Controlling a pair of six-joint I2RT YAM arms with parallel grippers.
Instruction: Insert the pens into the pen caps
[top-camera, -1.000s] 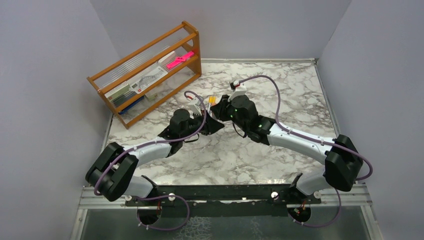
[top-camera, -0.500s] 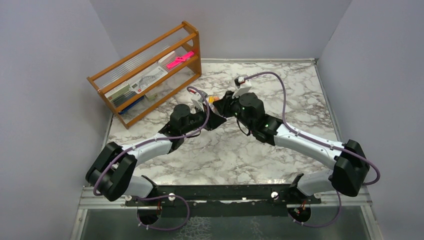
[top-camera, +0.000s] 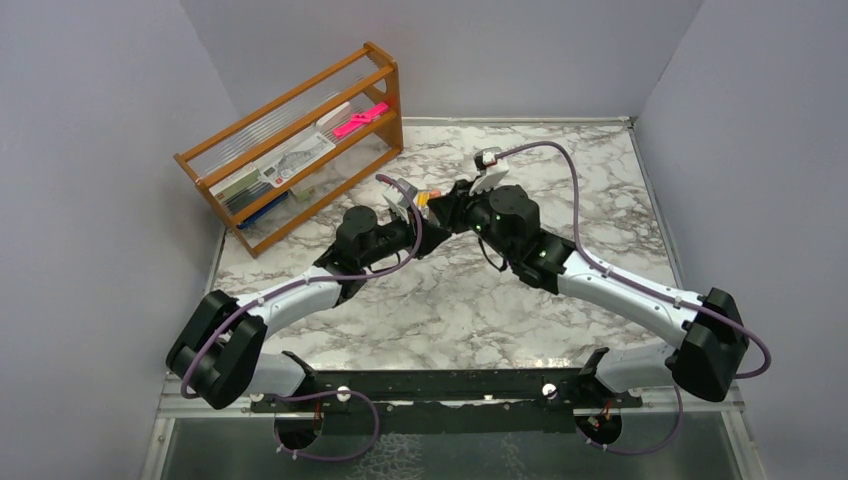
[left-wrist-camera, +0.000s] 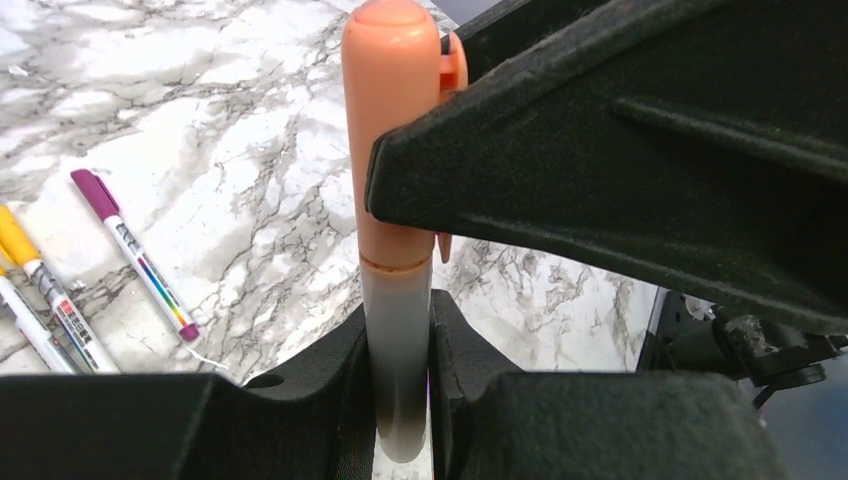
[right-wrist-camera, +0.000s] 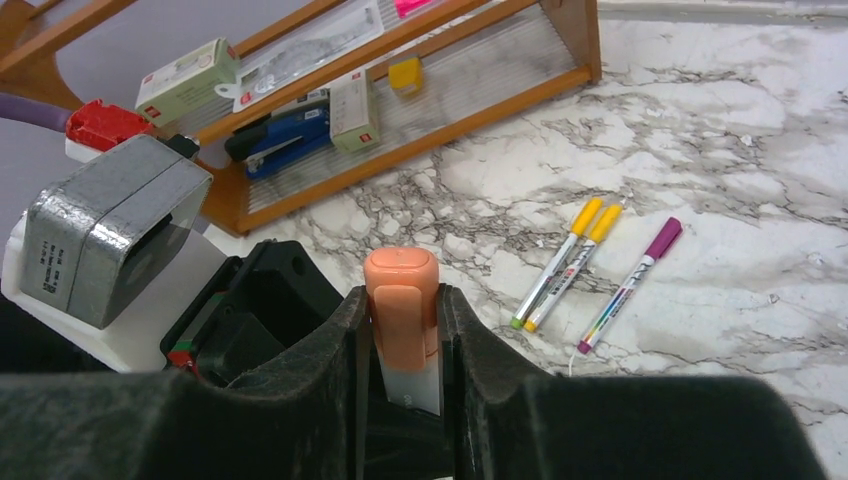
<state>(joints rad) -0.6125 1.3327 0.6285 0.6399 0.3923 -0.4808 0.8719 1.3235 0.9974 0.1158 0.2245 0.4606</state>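
In the left wrist view my left gripper (left-wrist-camera: 400, 345) is shut on a pale grey pen barrel (left-wrist-camera: 397, 330). An orange-pink pen cap (left-wrist-camera: 390, 130) sits on the barrel's far end. My right gripper (right-wrist-camera: 402, 335) is opening around that cap (right-wrist-camera: 401, 295), with the barrel (right-wrist-camera: 415, 385) showing just below it. The two grippers meet tip to tip above the table's middle, left (top-camera: 418, 235) and right (top-camera: 445, 215). Three more pens lie on the marble: two with yellow caps (right-wrist-camera: 565, 262) and one with a purple cap (right-wrist-camera: 632, 283), also seen from the left wrist (left-wrist-camera: 135, 255).
A wooden rack (top-camera: 300, 150) with stationery, a blue stapler (right-wrist-camera: 285, 140) and a pink flat item (top-camera: 358, 120) stands at the back left. Grey walls enclose the marble table (top-camera: 600, 200) on three sides.
Both grippers have stayed joined on the pen and shifted slightly toward the back. The right arm has risen a little.
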